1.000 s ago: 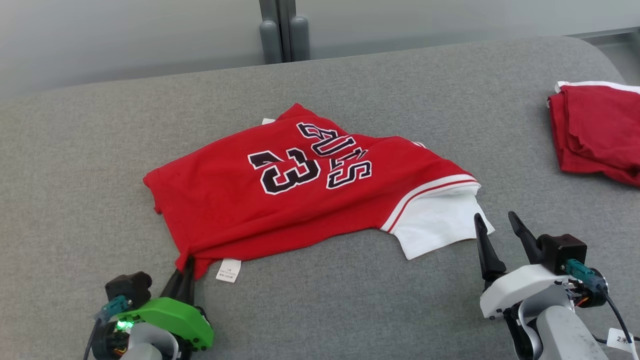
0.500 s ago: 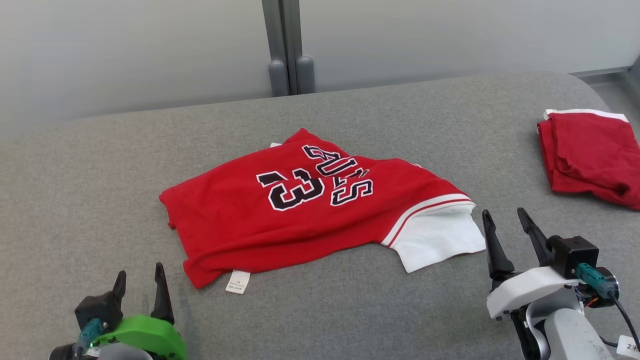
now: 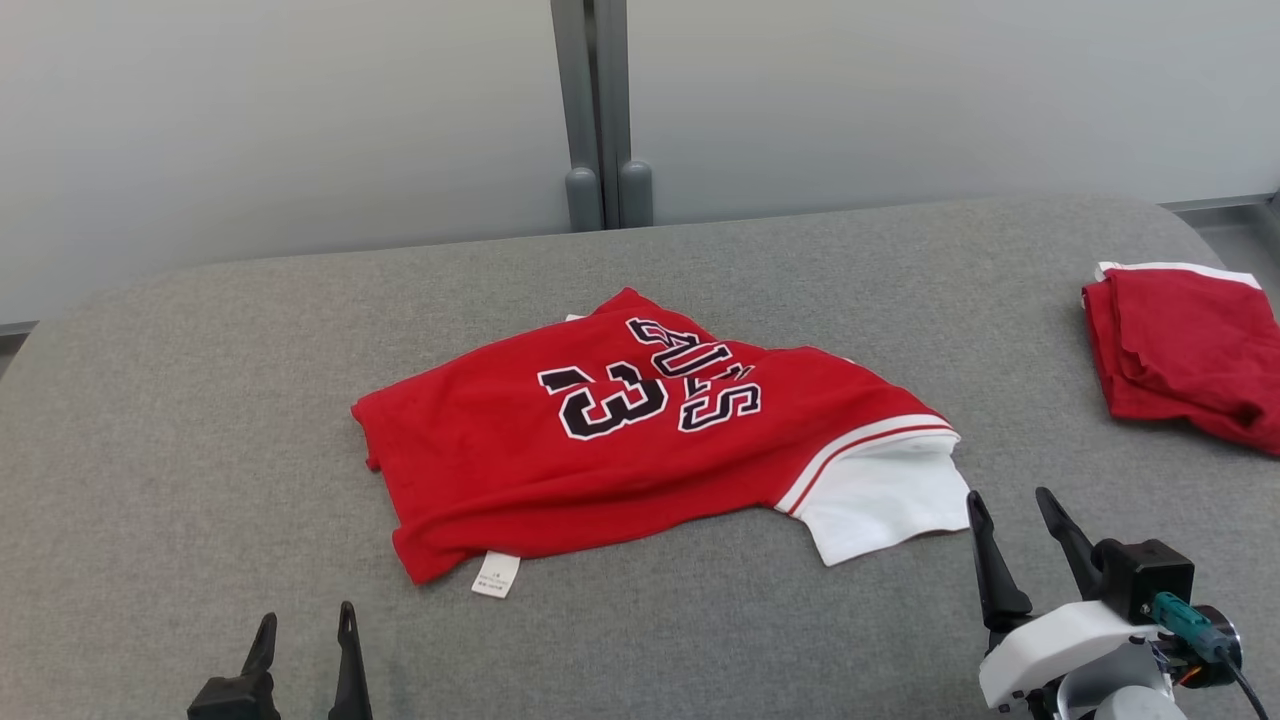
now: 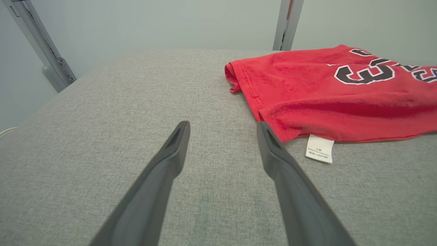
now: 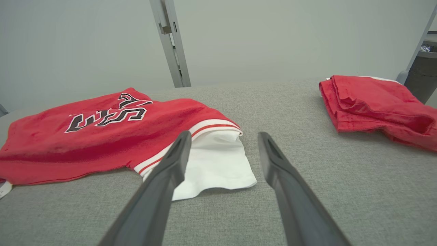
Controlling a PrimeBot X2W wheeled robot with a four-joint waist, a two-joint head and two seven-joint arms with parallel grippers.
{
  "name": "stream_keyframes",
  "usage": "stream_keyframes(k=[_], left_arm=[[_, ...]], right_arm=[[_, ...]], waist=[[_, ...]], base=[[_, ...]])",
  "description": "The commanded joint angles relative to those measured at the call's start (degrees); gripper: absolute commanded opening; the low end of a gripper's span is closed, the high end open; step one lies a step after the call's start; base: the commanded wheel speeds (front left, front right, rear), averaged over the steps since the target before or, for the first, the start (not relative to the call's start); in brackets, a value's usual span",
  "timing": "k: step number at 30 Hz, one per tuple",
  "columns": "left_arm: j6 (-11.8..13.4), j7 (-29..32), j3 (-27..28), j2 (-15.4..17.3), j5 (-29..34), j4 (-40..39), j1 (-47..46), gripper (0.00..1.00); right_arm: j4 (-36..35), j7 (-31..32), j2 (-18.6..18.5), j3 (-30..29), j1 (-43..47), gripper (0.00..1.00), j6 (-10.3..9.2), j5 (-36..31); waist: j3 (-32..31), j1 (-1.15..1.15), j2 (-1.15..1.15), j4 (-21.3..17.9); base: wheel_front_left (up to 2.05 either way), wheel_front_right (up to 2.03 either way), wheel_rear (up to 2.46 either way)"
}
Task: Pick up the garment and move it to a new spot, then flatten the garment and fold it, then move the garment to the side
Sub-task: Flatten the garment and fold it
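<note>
The fingers (image 4: 170, 160) of the left gripper (image 3: 306, 645) stand wide apart and empty, as do those of the right gripper (image 3: 1010, 510). The red jersey (image 3: 600, 450) lies rumpled and doubled over mid-table, its label (image 3: 496, 575) at the near left corner and its white sleeve (image 3: 880, 495) just beyond the right gripper. Around it is the bare grey table (image 3: 200, 400), with another red garment (image 3: 1180, 350) folded well off to the right (not this job's, I judge). Flattening looks to be the step in hand. Next, each gripper needs a near corner to pinch and draw outward.
</note>
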Motion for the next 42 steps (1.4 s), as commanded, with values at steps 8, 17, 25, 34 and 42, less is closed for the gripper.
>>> stream_keyframes(k=[8,17,25,34,42], left_arm=[[-1.1,0.1,-1.7,-0.1,-4.4,0.9,-1.2,1.00],[-2.8,0.1,-5.0,-0.1,-7.6,4.1,-5.5,1.00],[-3.0,0.1,-7.9,0.0,-11.9,6.5,-9.5,1.00],[-3.1,0.1,-10.3,1.6,-16.1,6.7,-11.6,1.00],[-3.1,0.1,-10.3,2.0,-17.1,5.0,-11.6,0.29]], right_arm=[[0.7,0.0,-0.2,0.4,-0.6,1.00,-0.10,0.0],[0.3,0.0,-0.2,0.3,-2.6,1.00,-0.10,-0.9],[-1.0,0.0,-0.2,0.2,-5.5,1.00,-0.10,-1.2],[-1.6,0.0,-0.2,-0.4,-6.8,1.00,-0.10,-1.6],[-1.1,0.0,-0.2,-0.8,-7.0,1.00,-0.10,-1.8]], waist=[[1.3,0.00,0.00,0.0],[6.1,0.00,0.00,-0.5],[11.5,0.00,0.00,-1.4],[14.1,0.00,0.00,-1.8],[14.3,0.00,0.00,-1.6]], base=[[0.00,0.00,0.00],[0.00,0.00,0.00],[0.00,0.00,0.00],[0.00,0.00,0.00],[0.00,0.00,0.00]])
